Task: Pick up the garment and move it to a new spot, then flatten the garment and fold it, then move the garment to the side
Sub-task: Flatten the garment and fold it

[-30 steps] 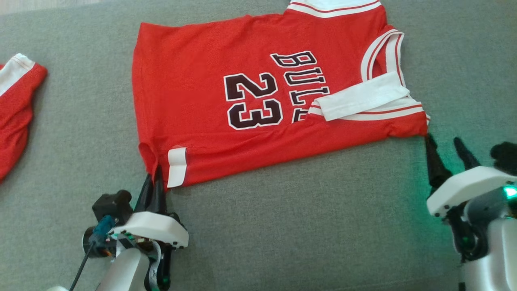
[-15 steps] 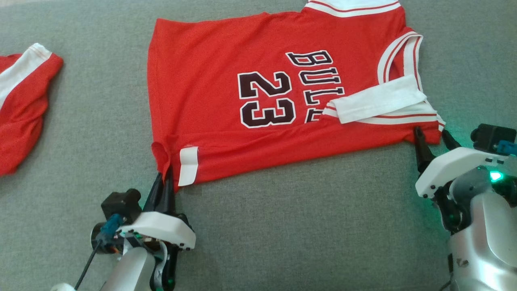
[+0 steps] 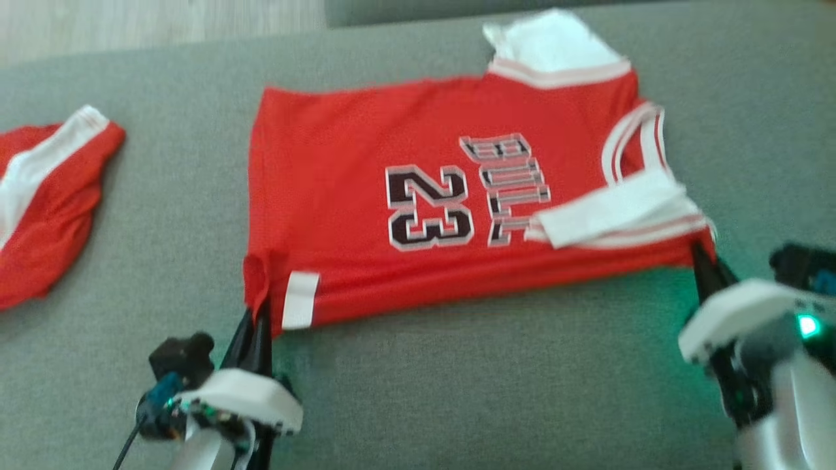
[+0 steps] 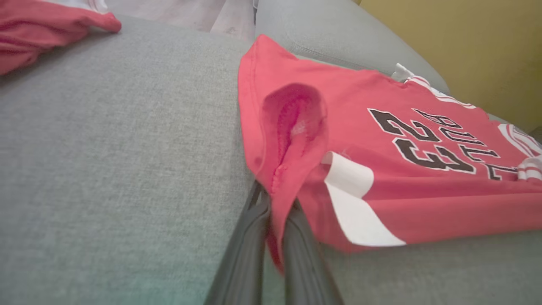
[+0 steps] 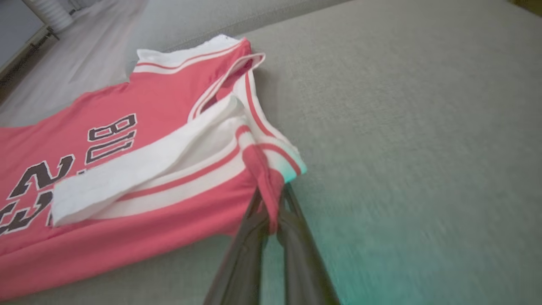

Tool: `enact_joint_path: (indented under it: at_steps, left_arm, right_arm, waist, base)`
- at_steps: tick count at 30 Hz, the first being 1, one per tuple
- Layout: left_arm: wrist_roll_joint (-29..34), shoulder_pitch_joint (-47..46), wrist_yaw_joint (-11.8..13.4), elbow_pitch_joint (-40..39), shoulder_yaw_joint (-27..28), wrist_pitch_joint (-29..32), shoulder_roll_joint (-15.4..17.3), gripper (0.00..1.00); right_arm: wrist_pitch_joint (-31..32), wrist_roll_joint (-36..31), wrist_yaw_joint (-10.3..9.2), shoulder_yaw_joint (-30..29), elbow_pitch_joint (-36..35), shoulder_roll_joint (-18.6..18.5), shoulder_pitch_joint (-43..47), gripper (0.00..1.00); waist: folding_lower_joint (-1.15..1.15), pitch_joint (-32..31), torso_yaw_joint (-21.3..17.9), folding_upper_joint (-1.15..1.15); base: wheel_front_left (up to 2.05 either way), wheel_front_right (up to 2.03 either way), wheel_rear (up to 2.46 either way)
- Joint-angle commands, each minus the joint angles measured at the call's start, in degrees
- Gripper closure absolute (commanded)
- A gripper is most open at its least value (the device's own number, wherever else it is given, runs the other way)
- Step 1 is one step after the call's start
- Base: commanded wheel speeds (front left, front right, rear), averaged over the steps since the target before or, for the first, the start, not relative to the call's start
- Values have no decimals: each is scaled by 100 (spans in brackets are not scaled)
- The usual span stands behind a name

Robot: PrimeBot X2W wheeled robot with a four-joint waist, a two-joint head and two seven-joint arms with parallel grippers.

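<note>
Left claw (image 3: 258, 316), lower left of the head view, is clamped on the hem corner of the red number 23 jersey (image 3: 366, 215); right claw (image 3: 704, 261), lower right, is clamped on its shoulder corner; it lies spread mid-frame on the grey sofa cushion (image 3: 457, 391).

The only writing here is on the red jersey (image 3: 339, 163). Across its chest stands a large black number with a white outline, "23" (image 3: 428, 207), lying sideways from where the head view looks. Beside it runs black lettering (image 3: 506, 183) in the same style, one letter after another: "BULL" and no more, since a folded white band (image 3: 614, 212) covers the end of the word. The left wrist view gives the sharpest reading of both. From the right wrist only "BU" is clear, with part of the number cut off at the edge.
</note>
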Motion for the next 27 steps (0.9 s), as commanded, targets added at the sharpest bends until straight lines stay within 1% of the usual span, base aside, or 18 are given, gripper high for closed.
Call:
enact_joint_path:
  at_steps: [1, 5, 8, 11, 14, 15, 16, 17, 18, 19, 23, 25, 27]
  left_arm:
    - [-39, 110, 38, -238, 246, 59, 222, 100]
    - [-106, 586, 152, -614, 225, 404, 397, 100]
    - [-222, 1083, 290, -1015, 212, 751, 499, 100]
    - [-308, 1541, 414, -1453, 154, 1150, 633, 100]
    - [-402, 1808, 514, -1816, 140, 1410, 696, 100]
    - [-410, 1848, 563, -1896, 152, 1453, 708, 100]
    - [-423, 1874, 612, -1957, 165, 1499, 712, 100]
    - [-442, 1885, 645, -2006, 168, 1552, 709, 100]
    - [-451, 1883, 655, -2049, 158, 1595, 715, 42]
    - [-442, 1870, 648, -2097, 144, 1599, 721, 0]
    - [-428, 1793, 647, -2182, 170, 1517, 712, 0]
    - [-483, 1638, 590, -2255, 236, 1489, 722, 0]
    - [-561, 1372, 469, -2318, 293, 1554, 779, 0]
  right_arm:
    - [146, 62, 39, 86, -528, -32, 273, 100]
    - [768, 163, 39, 111, -1407, -32, 1067, 100]
    - [1178, 321, 39, 103, -1869, -31, 1549, 100]
    - [1372, 363, 39, 25, -2078, -31, 1839, 100]
    - [1393, 424, 39, -24, -2102, -31, 1929, 100]
    - [1391, 424, 39, -39, -2088, -31, 1934, 91]
    - [1401, 421, 39, -47, -2072, -31, 1934, 65]
    - [1406, 422, 39, -68, -2063, -31, 1934, 18]
    - [1419, 424, 39, -84, -2048, -31, 1931, 0]
    - [1426, 409, 39, -86, -2051, -31, 1928, 0]
    - [1494, 385, 39, -100, -2143, -31, 1845, 0]
    - [1557, 298, 39, -137, -2367, -31, 1719, 0]
    - [1657, 164, 39, -136, -2645, -31, 1490, 0]
  waist:
    - [0, -251, -60, 0]
    - [0, -445, -168, 0]
    - [0, -493, -246, 0]
    - [0, -476, -254, 0]
    - [0, -445, -213, 0]
    - [0, -434, -191, 0]
    - [0, -425, -172, 0]
    - [0, -413, -143, 0]
    - [0, -404, -120, 0]
    - [0, -394, -92, 0]
    - [0, -375, -56, 0]
    - [0, -350, -46, 0]
    - [0, -306, -57, 0]
  base:
    - [0, 0, 0]
    - [0, 0, 0]
    - [0, 0, 0]
    - [0, 0, 0]
    - [0, 0, 0]
    - [0, 0, 0]
    - [0, 0, 0]
    - [0, 0, 0]
    - [0, 0, 0]
    - [0, 0, 0]
    - [0, 0, 0]
    - [0, 0, 0]
    - [0, 0, 0]
